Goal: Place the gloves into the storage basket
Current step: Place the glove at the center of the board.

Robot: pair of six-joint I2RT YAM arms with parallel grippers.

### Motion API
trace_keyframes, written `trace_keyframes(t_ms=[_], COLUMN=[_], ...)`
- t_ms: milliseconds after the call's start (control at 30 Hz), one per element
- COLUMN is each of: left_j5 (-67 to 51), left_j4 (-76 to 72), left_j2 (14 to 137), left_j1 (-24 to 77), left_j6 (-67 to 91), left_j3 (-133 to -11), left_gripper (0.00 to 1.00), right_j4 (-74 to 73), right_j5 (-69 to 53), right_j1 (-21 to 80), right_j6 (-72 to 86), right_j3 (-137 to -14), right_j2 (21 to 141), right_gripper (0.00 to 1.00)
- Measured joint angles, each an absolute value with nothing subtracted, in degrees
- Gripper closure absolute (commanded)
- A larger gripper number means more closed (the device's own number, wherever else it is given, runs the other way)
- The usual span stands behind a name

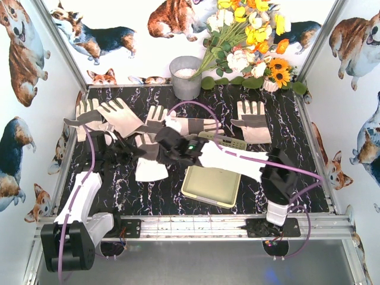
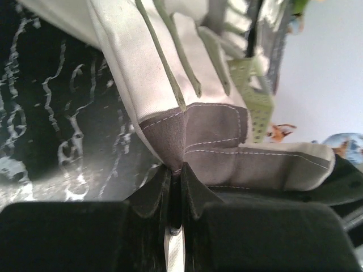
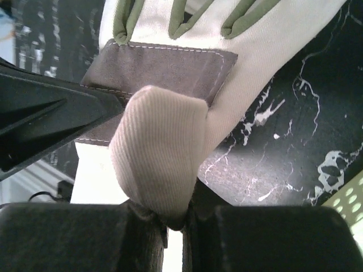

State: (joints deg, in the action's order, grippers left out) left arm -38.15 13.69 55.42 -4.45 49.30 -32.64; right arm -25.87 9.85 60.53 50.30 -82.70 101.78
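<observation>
In the top view, a black marbled table (image 1: 285,178) is being enclosed by white walls (image 1: 356,89) printed with corgis, and a bunch of flowers (image 1: 249,35) is being displayed at the far right. A round grey bucket (image 1: 186,77) is being shown at the far edge, with something white inside that cannot be identified. The storage basket (image 1: 212,185) is being shown near the front, just right of centre, while the gloves (image 1: 252,122) are being seen spread flat across the table beyond it. One glove (image 1: 148,163) is being shown just left of the basket, between both arms. In the left wrist view, the left gripper (image 2: 176,170) is being held clamped on that glove's grey-patched edge, with the basket's slotted wall beyond. In the right wrist view, the right gripper (image 3: 170,218) is being held clamped on a raised ribbed cream glove thumb.
</observation>
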Motion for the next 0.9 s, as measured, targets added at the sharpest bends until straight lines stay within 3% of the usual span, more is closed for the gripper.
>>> trace_keyframes(t_ms=[400, 700, 900], left_j5=[-29.2, -25.2, -24.7], left_j4=[17.6, 10.7, 10.0], left_j2=[66.5, 77.3, 78.5], left_j1=[6.0, 21.4, 23.3], left_j6=[40.0, 43.4, 45.0], left_j3=[-31.9, -31.6, -32.5], left_gripper=[1.0, 1.0, 1.0], right_j4=[-41.1, -49.1, -51.2], right_j5=[17.0, 19.0, 21.3], right_j1=[65.3, 65.4, 65.5], right_j6=[55.0, 59.0, 62.1], right_j3=[-88.0, -80.4, -78.5], right_j2=[111.0, 109.5, 105.8], right_gripper=[1.0, 1.0, 1.0])
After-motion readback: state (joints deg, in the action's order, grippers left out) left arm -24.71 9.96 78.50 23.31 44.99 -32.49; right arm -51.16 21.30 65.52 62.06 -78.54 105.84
